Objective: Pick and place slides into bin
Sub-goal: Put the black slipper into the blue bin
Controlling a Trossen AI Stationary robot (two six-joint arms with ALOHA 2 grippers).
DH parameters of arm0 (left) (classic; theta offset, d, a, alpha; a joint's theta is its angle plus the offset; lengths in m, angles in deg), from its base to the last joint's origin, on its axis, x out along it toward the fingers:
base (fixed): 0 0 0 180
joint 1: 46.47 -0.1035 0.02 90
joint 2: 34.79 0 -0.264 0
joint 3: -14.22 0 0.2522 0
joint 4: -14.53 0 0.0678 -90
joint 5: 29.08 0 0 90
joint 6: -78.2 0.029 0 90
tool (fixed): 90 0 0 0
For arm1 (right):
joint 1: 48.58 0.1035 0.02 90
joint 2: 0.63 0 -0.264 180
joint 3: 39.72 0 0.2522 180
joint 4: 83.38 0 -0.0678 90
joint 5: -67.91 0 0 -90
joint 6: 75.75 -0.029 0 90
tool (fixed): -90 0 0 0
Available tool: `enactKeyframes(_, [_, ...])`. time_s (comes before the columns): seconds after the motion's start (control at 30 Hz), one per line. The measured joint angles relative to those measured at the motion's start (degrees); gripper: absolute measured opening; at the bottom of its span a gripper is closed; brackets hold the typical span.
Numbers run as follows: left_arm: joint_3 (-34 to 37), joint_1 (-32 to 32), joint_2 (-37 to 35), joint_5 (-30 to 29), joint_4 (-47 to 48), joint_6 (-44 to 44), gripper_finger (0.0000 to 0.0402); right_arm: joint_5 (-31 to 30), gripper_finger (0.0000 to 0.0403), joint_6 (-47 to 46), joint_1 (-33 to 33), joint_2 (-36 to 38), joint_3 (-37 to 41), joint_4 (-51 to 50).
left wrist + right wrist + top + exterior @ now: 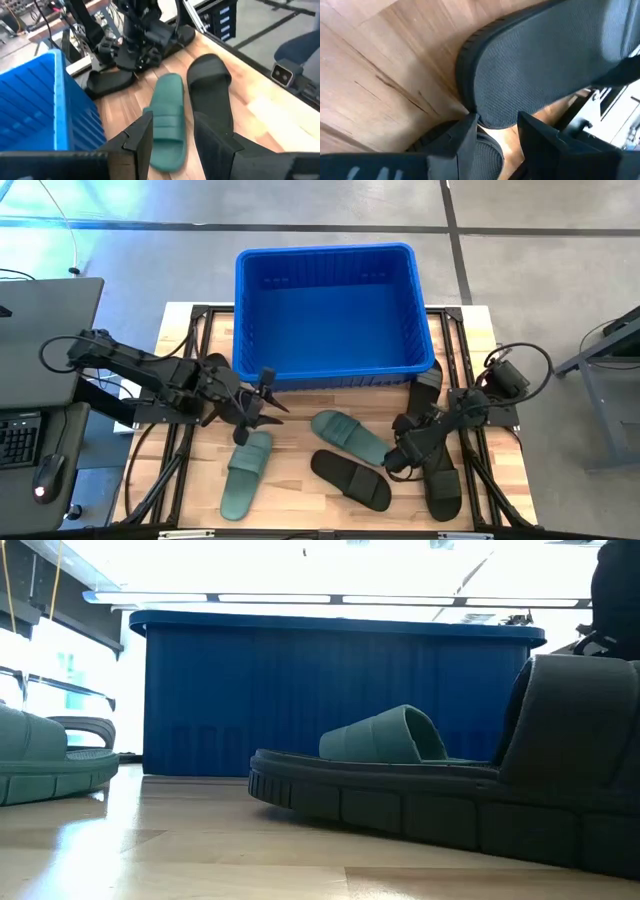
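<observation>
- one bright blue bin (330, 360) stands at the far middle of the wooden table (300, 500), and nothing shows inside it in the high view.
- two sage green slides lie on the table: one (245, 473) on the left, near the front edge, and the other (350, 435) in the middle, just in front of the bin.
- four black slides can be counted in the high view: one (350, 478) lies in the middle, just in front of the second green slide; one (443, 485) lies on the right, under the right arm; one (428, 385) sits by the bin's right front corner, partly hidden; one lies under the left arm by the bin's left front corner, partly hidden.
- the left gripper (262, 412) hovers above the toe end of the left green slide, near the bin's front wall; its fingers (142, 137) stand parted with nothing between them.
- the left wrist view looks between those fingers at the middle green slide (167, 120) and the black slide (212, 95) beside it, with the bin's wall (45, 105) on one side.
- the right gripper (398, 458) is low at the right of the table, beside the black slide there; its fingers (465, 137) stand apart with the rounded end of a black slide (535, 75) just beyond them, and i cannot tell whether they grip it.
- the low view shows the bin's front wall (330, 700) behind a black slide (400, 805), with a green strap (385, 735) rising behind that.
</observation>
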Motion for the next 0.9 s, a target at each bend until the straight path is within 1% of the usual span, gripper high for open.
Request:
enactKeyframes(0.07, [0.06,0.00,0.10,0.00,0.55,0.01,0.0127,0.20,0.0139,-0.50,-0.82,-0.09,-0.51,-1.11])
enactKeyframes(0.2, [0.07,0.00,0.88,0.15,0.88,0.00,0.0127,-2.88,0.0139,-0.72,-1.03,-0.29,-1.96,-4.18])
enactKeyframes(0.27, [0.03,0.00,1.03,0.13,0.24,0.01,0.0127,-2.79,0.0139,0.88,-1.03,-0.28,-1.85,-2.80])
enactKeyframes(0.37, [0.02,0.00,1.43,0.13,0.65,0.00,0.0127,0.01,0.0139,2.63,-1.83,-0.28,-0.68,1.37])
enactKeyframes(0.43, [0.02,0.00,1.53,0.13,0.36,0.01,0.0127,0.33,0.0139,3.21,-2.18,-0.28,0.22,3.69])
enactKeyframes(0.5, [0.00,0.00,1.83,0.15,0.44,0.02,0.0127,-0.52,0.0139,3.23,-2.46,-0.28,0.98,4.82])
enactKeyframes(0.7, [0.02,0.00,1.85,0.10,0.66,0.01,0.0127,-1.57,0.0139,3.41,-3.92,-0.28,1.38,4.11])
enactKeyframes(0.77, [0.02,0.00,1.82,0.02,0.57,0.00,0.0127,-2.76,0.0138,3.62,-4.26,-0.28,1.38,4.02])
enactKeyframes(0.9, [0.02,0.00,1.82,0.00,0.66,0.00,0.0127,-3.57,0.0120,3.84,-5.08,-0.28,1.38,4.01])
